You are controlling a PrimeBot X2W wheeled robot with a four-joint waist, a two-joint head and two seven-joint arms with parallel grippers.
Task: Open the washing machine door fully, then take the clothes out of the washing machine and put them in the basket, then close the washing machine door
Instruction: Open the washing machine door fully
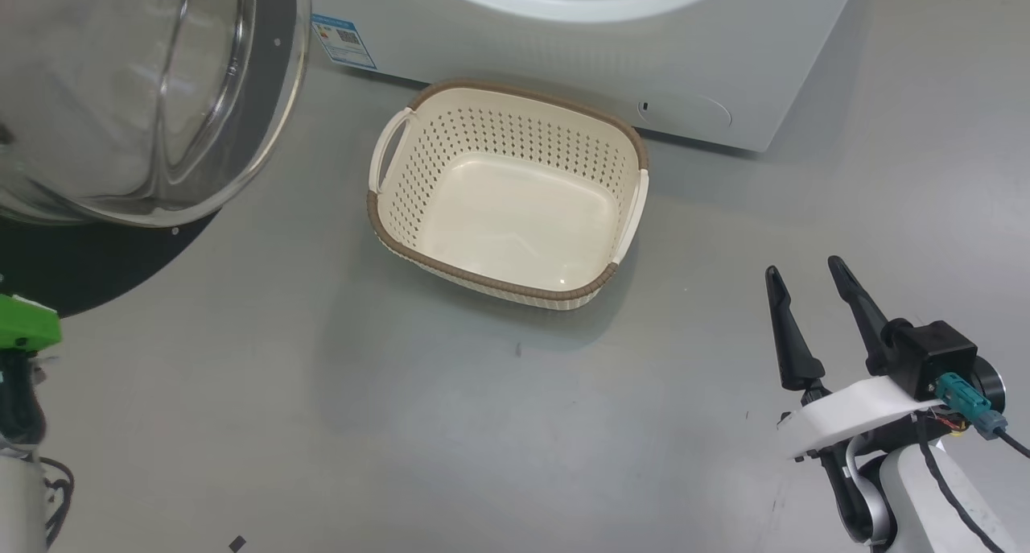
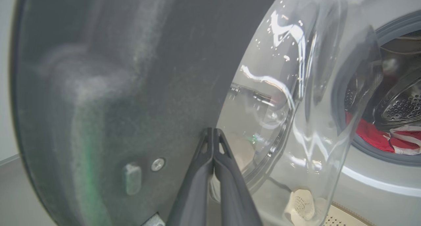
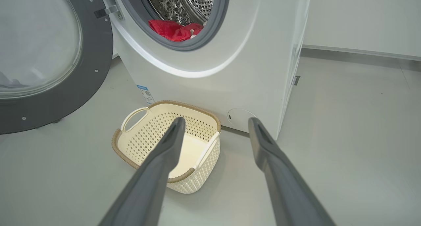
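Though clenched tip to tip on nothing, left gripper (image 2: 213, 131) at lower centre, close before the dark rim of the one washing machine door (image 2: 115, 71); contact unclear. Right gripper (image 3: 216, 120) spread wide and empty, apart from the one basket (image 3: 131, 143) at lower centre. Beyond, one washing machine (image 3: 256, 55); red clothes (image 3: 171, 29) in its drum, upper centre, count unclear.

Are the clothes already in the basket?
No, the clothes lie in the washing machine drum, and the basket holds nothing.
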